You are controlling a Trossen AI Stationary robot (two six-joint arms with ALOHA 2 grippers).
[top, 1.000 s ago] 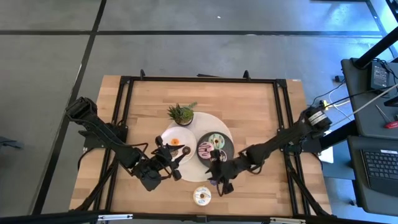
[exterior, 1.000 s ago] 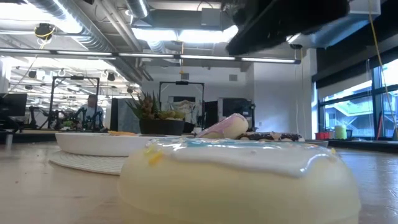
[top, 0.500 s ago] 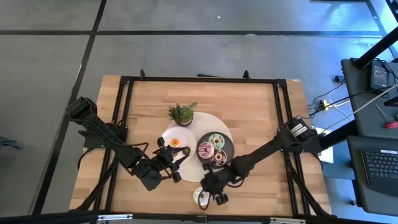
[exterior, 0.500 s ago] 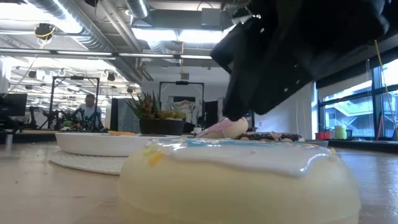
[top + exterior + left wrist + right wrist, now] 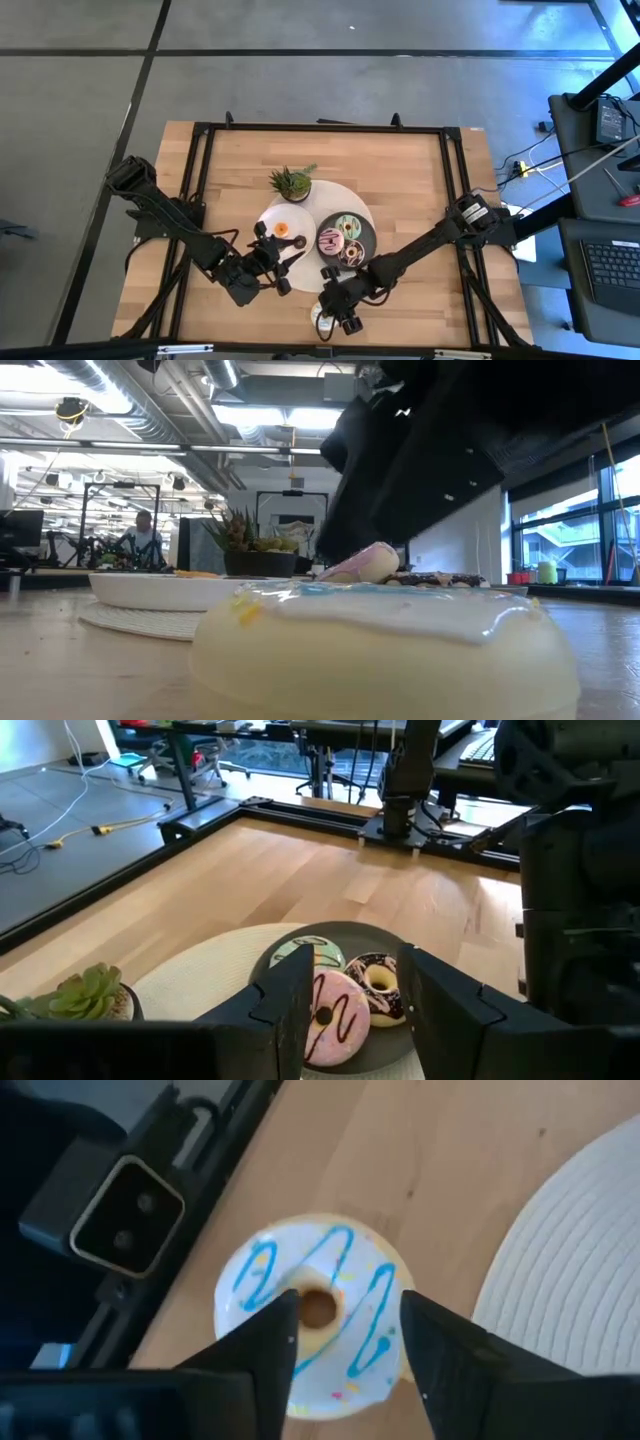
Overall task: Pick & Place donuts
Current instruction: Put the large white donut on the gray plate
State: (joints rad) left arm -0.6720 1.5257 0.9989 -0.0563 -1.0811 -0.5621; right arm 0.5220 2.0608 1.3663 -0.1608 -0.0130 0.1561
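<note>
Pale wood makes up the table [image 5: 400,180], and both dark arms reach in over its near half. On it lies a round woven mat [image 5: 345,197] carrying a white plate [image 5: 283,216] and a dark grey plate [image 5: 364,237], with a small potted plant [image 5: 291,183] at the mat's far edge.

Directly beneath the right gripper [image 5: 340,1342] sits the white-iced donut [image 5: 315,1312], flat on bare wood just off the mat's rim and close to the table's near edge. The gripper's fingers [image 5: 262,1342] are spread apart, one on each side of the donut's centre hole, above the icing and its blue squiggles, gripping nothing. From above, the right gripper [image 5: 340,313] covers most of that donut [image 5: 319,318]; in the low view the same donut [image 5: 385,645] fills the foreground under the dark arm.

Ahead of the left gripper [image 5: 355,1010], which is likewise spread and empty, the grey plate holds a pink-iced donut [image 5: 335,1015], a chocolate sprinkled donut [image 5: 378,988] touching it, and a green-iced donut [image 5: 305,958] behind them. The left gripper [image 5: 277,265] hovers over the white plate's near side, where a mini orange donut [image 5: 282,227] and a mini brown donut [image 5: 299,243] lie.
</note>
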